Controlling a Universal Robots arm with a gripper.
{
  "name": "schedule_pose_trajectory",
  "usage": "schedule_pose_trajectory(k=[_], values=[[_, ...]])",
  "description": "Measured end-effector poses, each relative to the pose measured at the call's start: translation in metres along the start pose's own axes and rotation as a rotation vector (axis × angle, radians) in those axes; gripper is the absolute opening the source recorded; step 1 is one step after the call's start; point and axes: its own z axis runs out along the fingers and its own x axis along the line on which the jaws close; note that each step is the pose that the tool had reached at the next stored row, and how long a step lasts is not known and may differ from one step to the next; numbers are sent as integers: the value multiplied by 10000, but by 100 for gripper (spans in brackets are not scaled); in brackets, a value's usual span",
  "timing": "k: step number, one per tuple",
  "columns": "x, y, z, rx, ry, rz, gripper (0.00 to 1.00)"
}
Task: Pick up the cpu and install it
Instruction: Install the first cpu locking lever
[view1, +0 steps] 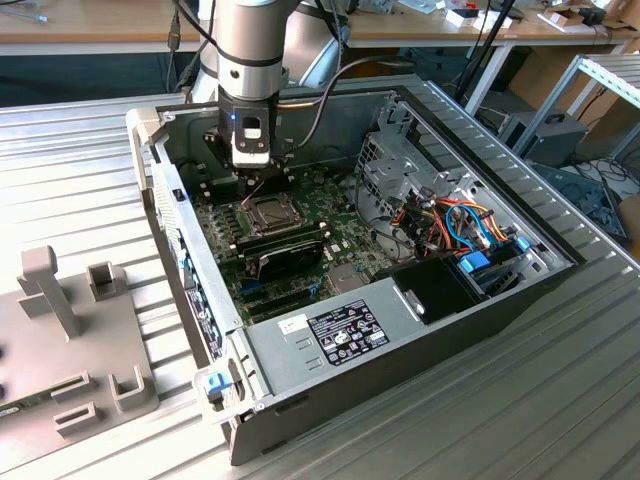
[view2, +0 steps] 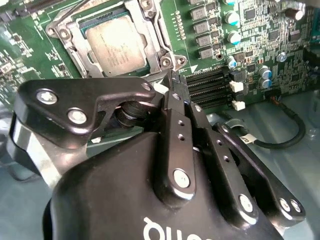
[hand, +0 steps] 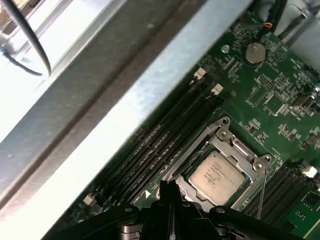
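**CPU seated in its socket, pincer empty just above it**

At the exterior view's left, a grey fixture block (view1: 70, 340) with slots and posts sits on the ribbed metal worktop (view1: 560, 400), apart from the work; it looks like a holder for parts, and a green board like a memory stick rests in it.

Moving right, the open computer case (view1: 330, 300) lies on its side so the arm can reach straight down onto the green motherboard (view1: 345, 225). The pincer (view1: 262, 182) hangs directly over the socket frame (view1: 272, 212), low inside the case.

In the second wrist view the pincer (view2: 172, 82) has its fingertips drawn together with nothing between them, so it is closed and carries no part. The cpu (view2: 116, 46) lies flat inside the square metal socket frame (view2: 112, 42), silver-grey top upward, just beyond the fingertips. In the first wrist view the cpu (hand: 216, 173) sits level in the frame (hand: 220, 167), beside the black memory slots (hand: 165, 145), with the case wall (hand: 125, 90) alongside.

Judging by this, the chip is already placed; whether the hinged plate is locked I cannot tell.
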Motion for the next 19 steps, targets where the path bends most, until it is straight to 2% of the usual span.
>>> schedule_pose_trajectory(k=[5,7,9,15,17,19], values=[[0,0,0,-5,4,-119,11],[0,0,0,-18,15,-598,11],[0,0,0,-38,32,-1279,11],[0,0,0,-74,62,-2488,11],[0,0,0,-89,74,-2998,11],[0,0,0,-90,76,-3022,11]])
